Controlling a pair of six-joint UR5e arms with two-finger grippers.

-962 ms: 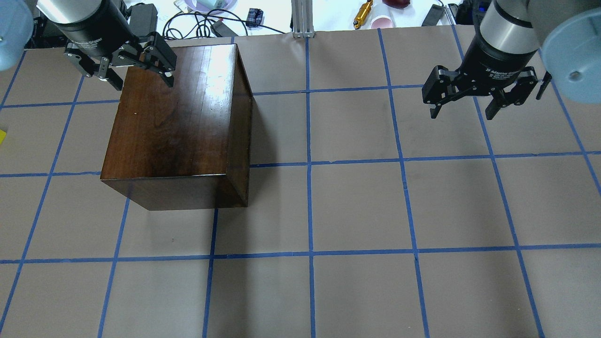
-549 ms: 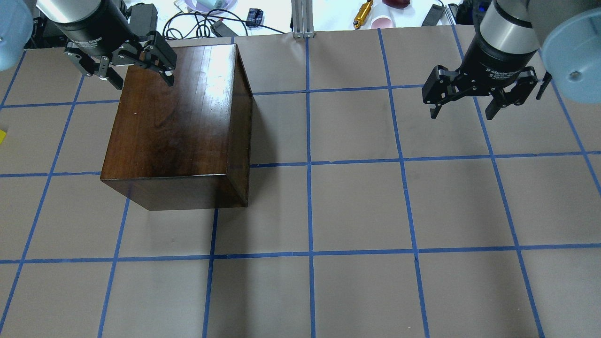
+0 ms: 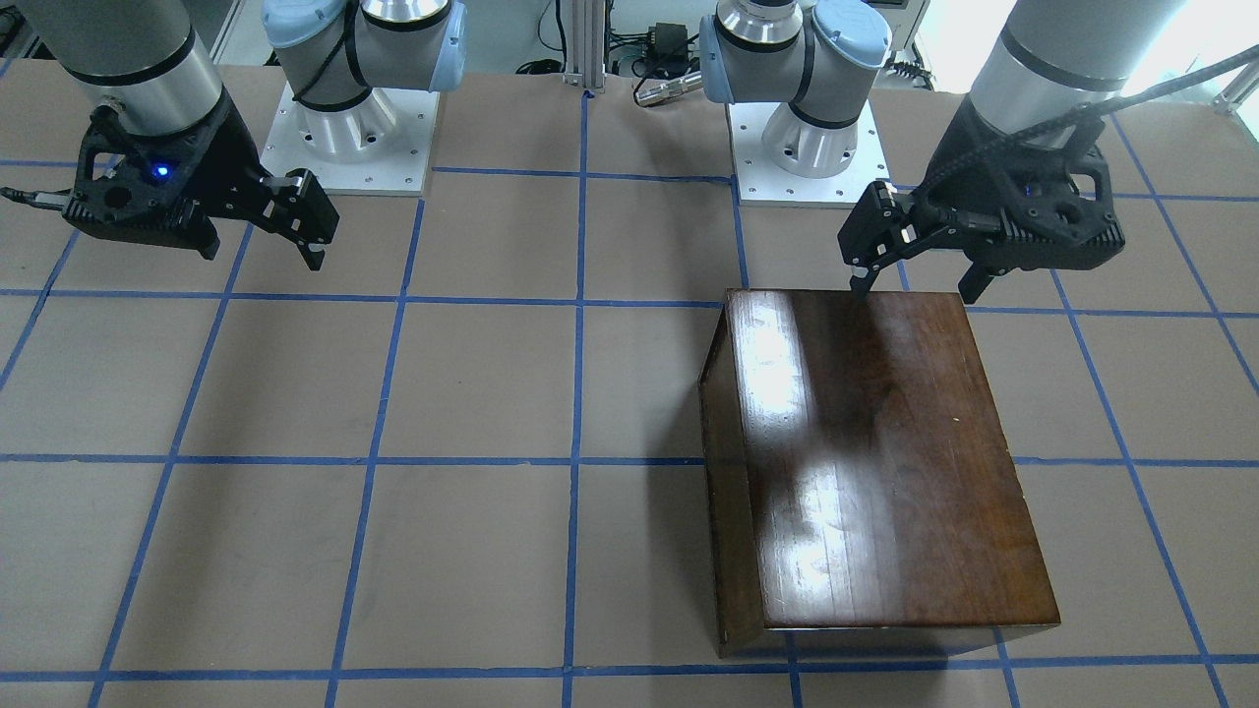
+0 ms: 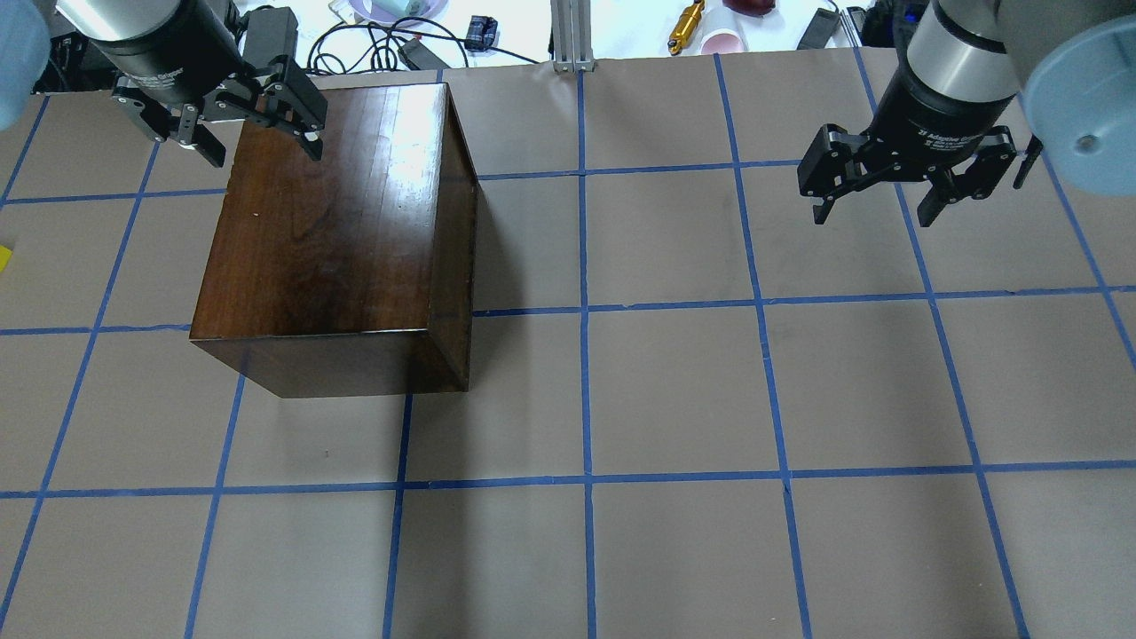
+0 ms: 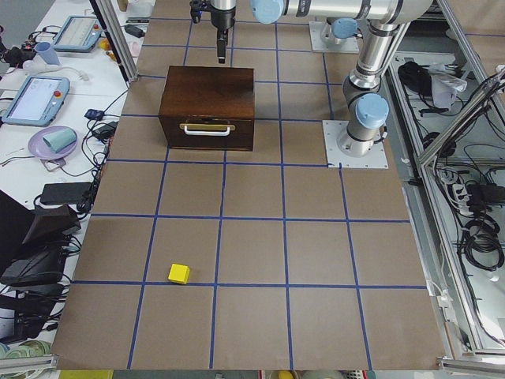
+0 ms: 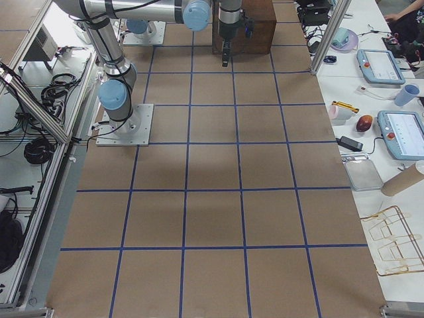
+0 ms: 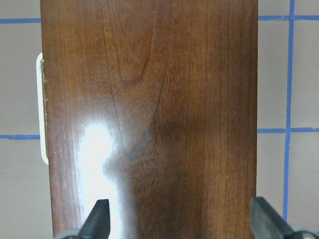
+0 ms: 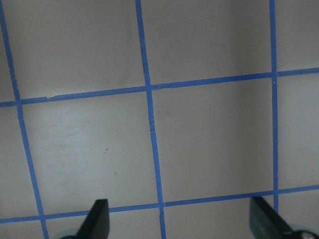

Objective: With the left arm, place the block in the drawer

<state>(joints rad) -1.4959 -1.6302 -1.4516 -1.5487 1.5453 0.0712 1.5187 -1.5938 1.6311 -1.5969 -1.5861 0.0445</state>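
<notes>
The dark glossy box (image 4: 337,231) stands on the left half of the table; it also shows in the front-facing view (image 3: 875,452). Its drawer front (image 5: 207,134), with a pale handle, sits flush with the box, so the drawer is shut. The yellow block (image 5: 179,273) lies on the table well to the box's left; the overhead view shows only a sliver of it (image 4: 3,257). My left gripper (image 4: 264,149) hangs open and empty above the box's far left corner, over the box top in its wrist view (image 7: 179,224). My right gripper (image 4: 874,215) hangs open and empty over bare table at the far right.
The two arm base plates (image 3: 344,128) (image 3: 807,138) sit at the robot's edge of the table. Beyond the table's far edge are cables (image 4: 373,40), a gold tool (image 4: 686,27) and a metal post (image 4: 572,35). A side bench holds tablets and a purple plate (image 5: 51,142).
My left gripper has shifted slightly toward the table's far left edge, still open. The right arm, the box and the block have not moved.
</notes>
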